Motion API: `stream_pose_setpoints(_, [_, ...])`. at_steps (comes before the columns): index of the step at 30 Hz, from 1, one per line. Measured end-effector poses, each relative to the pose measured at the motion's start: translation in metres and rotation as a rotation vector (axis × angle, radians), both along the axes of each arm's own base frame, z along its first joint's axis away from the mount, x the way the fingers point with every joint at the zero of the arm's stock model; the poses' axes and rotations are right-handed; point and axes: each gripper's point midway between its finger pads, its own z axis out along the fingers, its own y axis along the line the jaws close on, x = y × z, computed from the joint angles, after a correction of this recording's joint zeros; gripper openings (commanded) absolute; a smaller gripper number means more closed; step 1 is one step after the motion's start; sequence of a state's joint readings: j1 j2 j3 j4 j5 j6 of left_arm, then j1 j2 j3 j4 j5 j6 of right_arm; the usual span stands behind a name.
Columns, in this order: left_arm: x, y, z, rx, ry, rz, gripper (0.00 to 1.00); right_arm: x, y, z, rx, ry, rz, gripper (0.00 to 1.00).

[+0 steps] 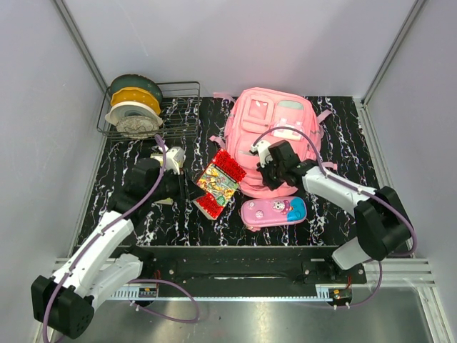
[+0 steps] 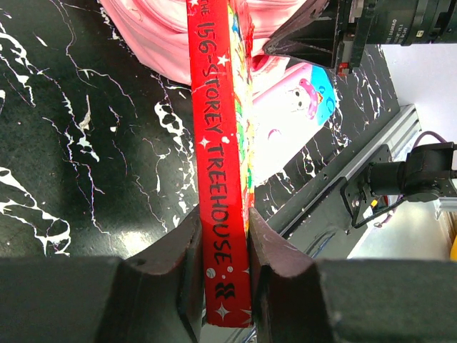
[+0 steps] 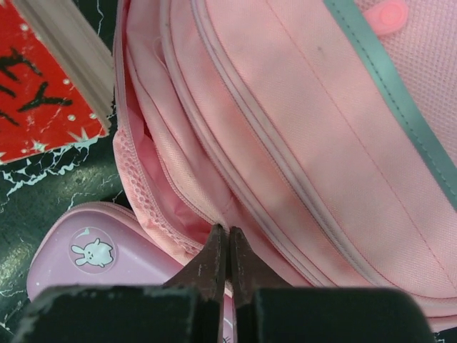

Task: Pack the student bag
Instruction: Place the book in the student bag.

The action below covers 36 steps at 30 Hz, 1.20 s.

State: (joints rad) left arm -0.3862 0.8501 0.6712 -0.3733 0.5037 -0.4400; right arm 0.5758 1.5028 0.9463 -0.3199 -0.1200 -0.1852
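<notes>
The student bag [image 1: 278,136] lies on the surface [image 1: 350,143]; the right pincer [image 3: 228,232] is closed on its near rim (probably about to lift the flap), while left of it the left pincer [image 2: 225,218] clamps a book [image 2: 218,143] for loading.

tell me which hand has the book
The left hand: it clamps the red book by its spine. The right hand is closed at the pink bag's rim, away from the book.

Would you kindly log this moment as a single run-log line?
left gripper: shut on book | right gripper: shut, tips at zip edge of bag | pencil case: beside bag
</notes>
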Motion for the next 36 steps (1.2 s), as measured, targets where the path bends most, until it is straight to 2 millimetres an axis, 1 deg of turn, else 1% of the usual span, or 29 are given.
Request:
stream_pose_setpoints(5, [0.000, 0.000, 0.000, -0.001, 0.000, -0.002, 0.00, 0.003, 0.001, 0.000, -0.003, 0.013, -0.018, 0.00])
stream_pose_setpoints(7, [-0.001, -0.001, 0.001, -0.006, 0.001, -0.007, 0.00, 0.005, 0.002, 0.005, 0.006, 0.013, -0.032, 0.00])
stream_pose_setpoints(10, [-0.002, -0.004, 0.007, -0.036, -0.003, -0.022, 0.00, 0.011, 0.006, 0.018, 0.037, -0.007, -0.060, 0.00])
stream_pose_setpoints(13, [-0.002, -0.011, 0.023, -0.103, -0.030, -0.038, 0.00, 0.018, 0.007, 0.044, 0.080, -0.059, -0.113, 0.00])
stream_pose_setpoints(17, [-0.004, -0.019, 0.049, -0.191, -0.082, -0.078, 0.00, 0.033, 0.007, 0.094, 0.151, -0.170, -0.177, 0.00])
stream_pose_setpoints(18, [-0.006, -0.020, 0.053, -0.205, -0.092, -0.088, 0.00, 0.037, 0.006, 0.107, 0.166, -0.199, -0.197, 0.00])
stream_pose_setpoints(22, [-0.013, -0.025, 0.064, -0.243, -0.115, -0.145, 0.00, 0.053, 0.005, 0.144, 0.209, -0.281, -0.264, 0.00])
stream_pose_setpoints(23, [-0.015, -0.026, 0.065, -0.249, -0.113, -0.161, 0.00, 0.056, 0.005, 0.154, 0.221, -0.296, -0.277, 0.00])
stream_pose_setpoints(24, [-0.017, -0.027, 0.066, -0.256, -0.109, -0.174, 0.00, 0.057, 0.004, 0.159, 0.226, -0.304, -0.284, 0.00])
stream_pose_setpoints(27, [-0.020, -0.033, 0.068, -0.297, -0.104, -0.220, 0.00, 0.064, 0.005, 0.183, 0.255, -0.340, -0.308, 0.00])
stream_pose_setpoints(30, [-0.022, -0.038, 0.064, -0.337, -0.073, -0.246, 0.00, 0.069, 0.006, 0.197, 0.271, -0.359, -0.322, 0.00])
stream_pose_setpoints(32, [-0.021, -0.041, 0.056, -0.356, -0.031, -0.255, 0.00, 0.070, 0.007, 0.199, 0.275, -0.359, -0.323, 0.00])
stream_pose_setpoints(36, [-0.016, -0.046, 0.034, -0.370, 0.078, -0.252, 0.00, 0.068, 0.007, 0.196, 0.272, -0.341, -0.327, 0.00])
